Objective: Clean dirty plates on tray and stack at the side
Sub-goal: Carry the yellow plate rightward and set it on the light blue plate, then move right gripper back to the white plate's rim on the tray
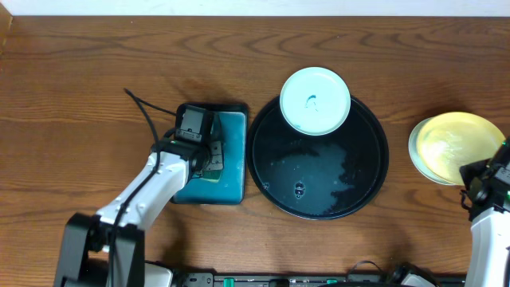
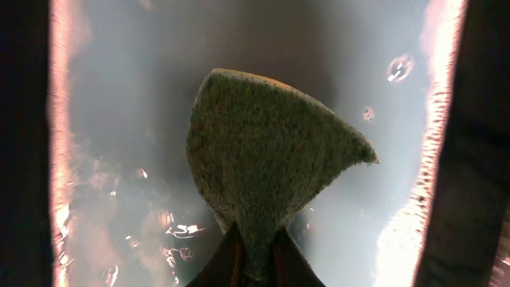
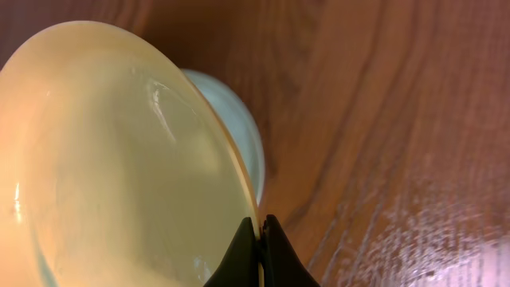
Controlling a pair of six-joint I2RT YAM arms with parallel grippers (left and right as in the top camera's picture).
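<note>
The right fingers [image 3: 239, 259] pinched the yellow plate [image 3: 103, 159] by its rim, off-centre over the mint-blue plate [image 3: 239, 131] right of the tray [image 1: 351, 159], while the left fingers [image 2: 223, 263] clamped the sponge [image 2: 267, 151]; an early release risked a skewed, sliding stack.

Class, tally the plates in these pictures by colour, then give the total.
Mint-blue plates: 2, one on the black tray, one under the yellow.
Yellow plate: 1
Total: 3
</note>
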